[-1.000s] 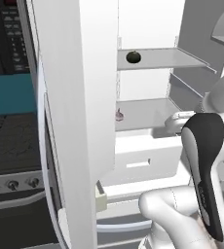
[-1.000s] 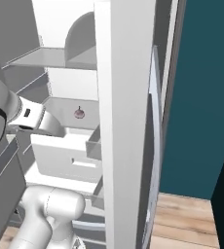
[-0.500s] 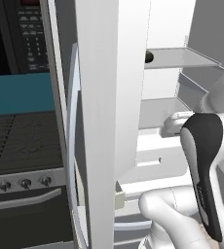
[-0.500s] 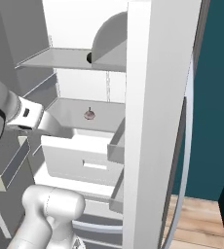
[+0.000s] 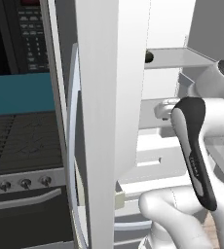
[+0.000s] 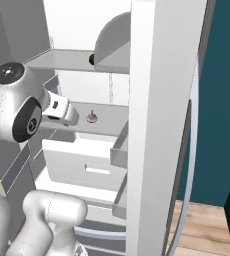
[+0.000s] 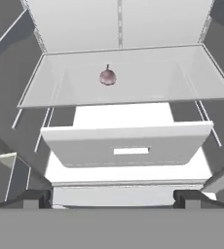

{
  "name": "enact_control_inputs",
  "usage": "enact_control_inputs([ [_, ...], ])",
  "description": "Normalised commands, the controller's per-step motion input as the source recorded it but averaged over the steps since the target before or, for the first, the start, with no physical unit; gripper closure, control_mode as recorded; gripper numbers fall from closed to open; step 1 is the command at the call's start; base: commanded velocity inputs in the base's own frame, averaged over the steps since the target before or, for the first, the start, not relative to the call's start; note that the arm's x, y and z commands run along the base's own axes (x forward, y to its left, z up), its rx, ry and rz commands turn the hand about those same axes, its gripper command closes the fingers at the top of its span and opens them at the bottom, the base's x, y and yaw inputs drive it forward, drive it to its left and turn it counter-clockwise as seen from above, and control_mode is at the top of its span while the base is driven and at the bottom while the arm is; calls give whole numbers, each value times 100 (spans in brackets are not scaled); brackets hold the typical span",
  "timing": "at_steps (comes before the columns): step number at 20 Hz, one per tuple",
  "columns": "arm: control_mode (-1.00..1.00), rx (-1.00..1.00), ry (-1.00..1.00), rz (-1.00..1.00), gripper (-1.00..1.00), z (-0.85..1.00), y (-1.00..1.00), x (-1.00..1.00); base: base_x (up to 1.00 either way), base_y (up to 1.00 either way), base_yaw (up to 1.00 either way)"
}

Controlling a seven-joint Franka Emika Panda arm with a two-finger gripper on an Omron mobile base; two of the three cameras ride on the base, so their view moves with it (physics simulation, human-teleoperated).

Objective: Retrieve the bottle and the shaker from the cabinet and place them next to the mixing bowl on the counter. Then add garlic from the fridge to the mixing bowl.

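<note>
The fridge stands open, its pale door edge-on in front of me in the left base view and at the right in the right base view. A small pinkish garlic bulb sits on the middle glass shelf, also seen as the garlic from the right. My gripper is open and empty, aimed at the white drawer under that shelf, short of the garlic. The gripper reaches into the fridge at shelf height. The bottle, shaker, cabinet, mixing bowl and counter are out of view.
A dark round item lies on the upper shelf beside a grey dome. Left of the fridge are a stove with knobs and a microwave. A teal wall and wooden floor lie to the right.
Both base views have shifted, so the camera has moved: the fridge door and inside sit further right in each view. The gripper stays open.
</note>
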Motion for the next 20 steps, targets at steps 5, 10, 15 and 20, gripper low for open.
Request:
enact_control_inputs([
  [5,-100,0,-10,2,-100,-54,10,67,0,0,0],
  [10,-100,0,-4,0,-100,-33,18,63,0,0,0],
  [15,-100,0,0,0,-100,-2,1,52,0,0,0],
  [20,-100,0,0,0,-100,-12,2,59,0,0,0],
])
